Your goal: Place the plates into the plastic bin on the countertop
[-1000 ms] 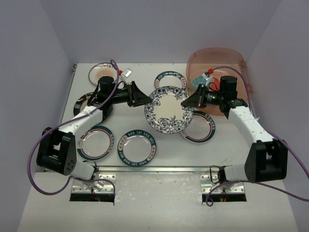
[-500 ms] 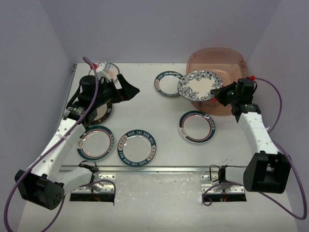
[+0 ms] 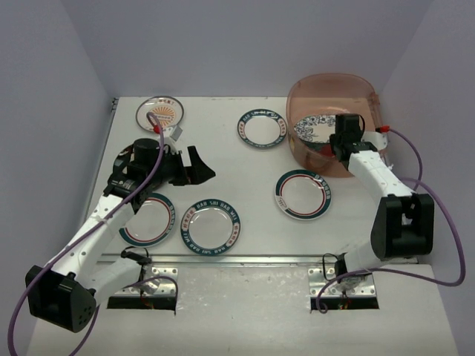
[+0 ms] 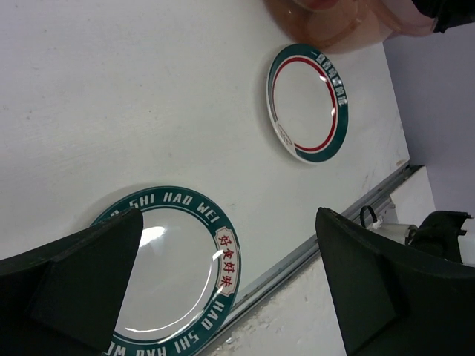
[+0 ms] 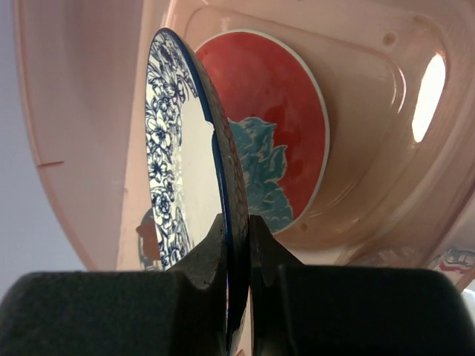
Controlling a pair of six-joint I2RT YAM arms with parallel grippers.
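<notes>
My right gripper (image 5: 237,248) is shut on the rim of the blue floral plate (image 5: 167,148), holding it on edge inside the plastic bin (image 5: 89,111). A red-teal plate (image 5: 278,104) lies on the bin's floor behind it. The top view shows the right gripper (image 3: 335,143) with the floral plate (image 3: 313,127) low in the bin (image 3: 326,85). My left gripper (image 3: 199,167) hangs open and holds nothing. It is above a green-rimmed plate (image 4: 178,274) near the front rail of the countertop (image 3: 223,159).
On the countertop lie an orange sunburst plate (image 3: 158,113), a green-rimmed plate (image 3: 261,127), a green-and-red plate (image 3: 303,194), another (image 3: 147,219) partly under my left arm, and the lettered one (image 3: 211,226). A metal rail (image 4: 326,237) runs along the front edge.
The right arm carried the blue floral plate from mid-table into the bin. The left gripper let go of that plate, opened wide and swung back, then toward the front plates.
</notes>
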